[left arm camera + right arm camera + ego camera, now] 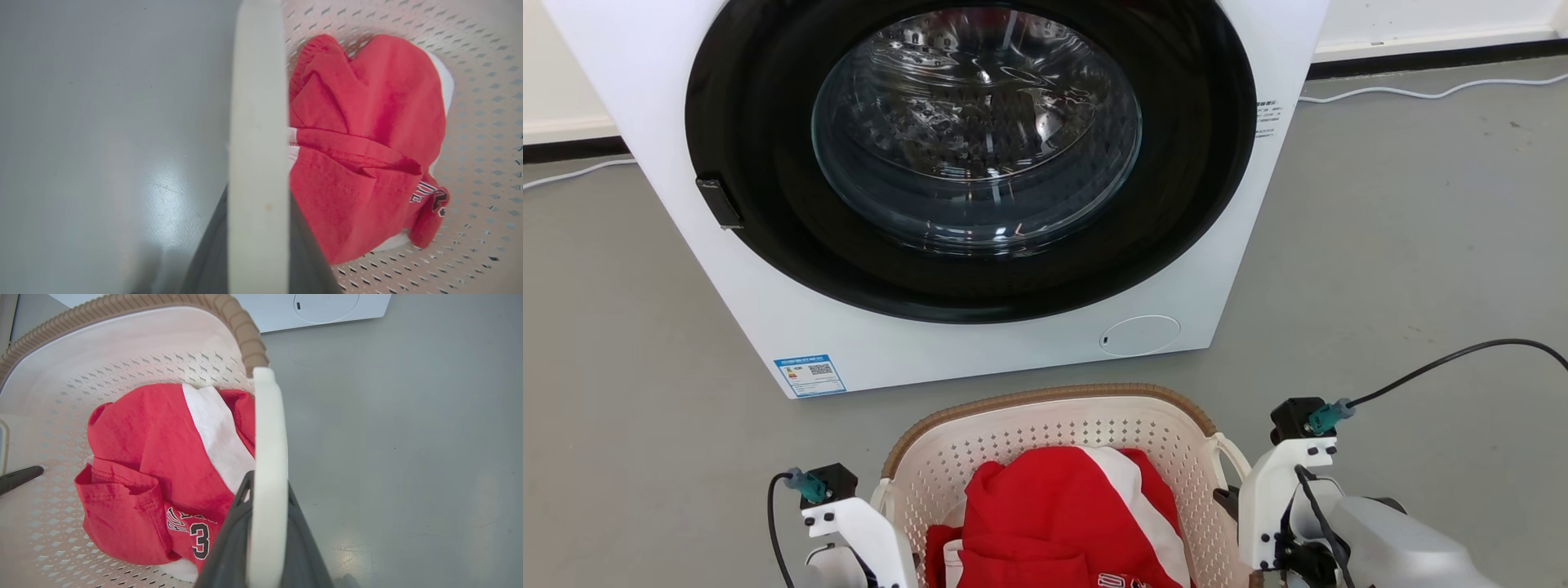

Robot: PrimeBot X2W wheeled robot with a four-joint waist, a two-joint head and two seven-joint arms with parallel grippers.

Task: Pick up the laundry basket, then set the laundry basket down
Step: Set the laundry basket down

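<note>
Gripping both loop handles: left fingers (208,253) clamped on the left handle (255,102), right fingers (229,539) clamped on the right handle (267,416). Laundry basket (1045,398) is between the two sets of fingers; can't tell if it's off the floor (1405,245). To do it well, move both arms level at the same pace, grips tight, or it probably tips. Count: one basket, two handles, one red-and-white jersey (1062,506) inside, one washing machine (768,327) beyond the fingertips.
</note>
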